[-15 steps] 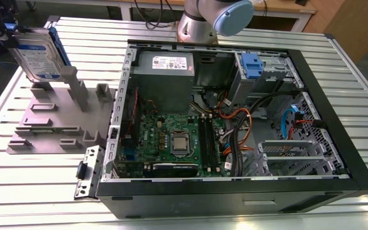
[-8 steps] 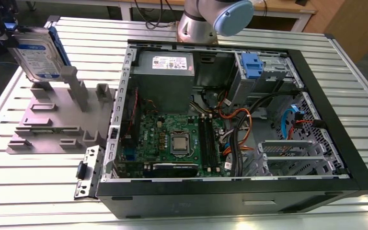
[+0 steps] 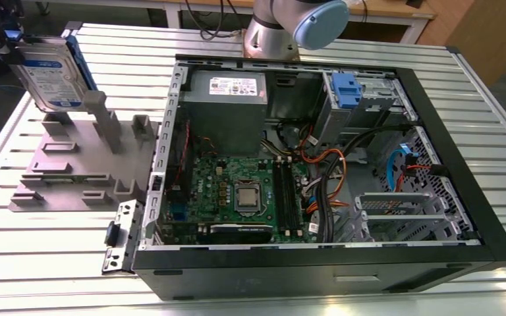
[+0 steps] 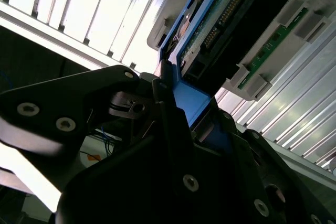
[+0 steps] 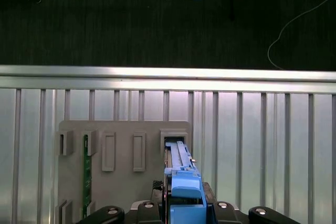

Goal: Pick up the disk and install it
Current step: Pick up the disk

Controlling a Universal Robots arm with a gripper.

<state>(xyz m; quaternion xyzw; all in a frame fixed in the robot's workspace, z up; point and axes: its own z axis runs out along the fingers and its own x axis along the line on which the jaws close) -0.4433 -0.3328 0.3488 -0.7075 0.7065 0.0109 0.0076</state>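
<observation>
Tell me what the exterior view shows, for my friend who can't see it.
The end effector grips the disk, held on edge over a grey holder at the exterior view's left. Beside it on the slatted metal table lies an open computer case, its circuit board and cables showing.

- The bench (image 3: 51, 263) is a silver metal top of long slats with grooves between them.
- A grey slotted holder plate (image 3: 64, 174) lies flat on it, toward the exterior view's left.
- An open black computer case (image 3: 323, 266) lies on its side just beside the plate, toward the exterior view's right, with its boards and cables facing up.
</observation>
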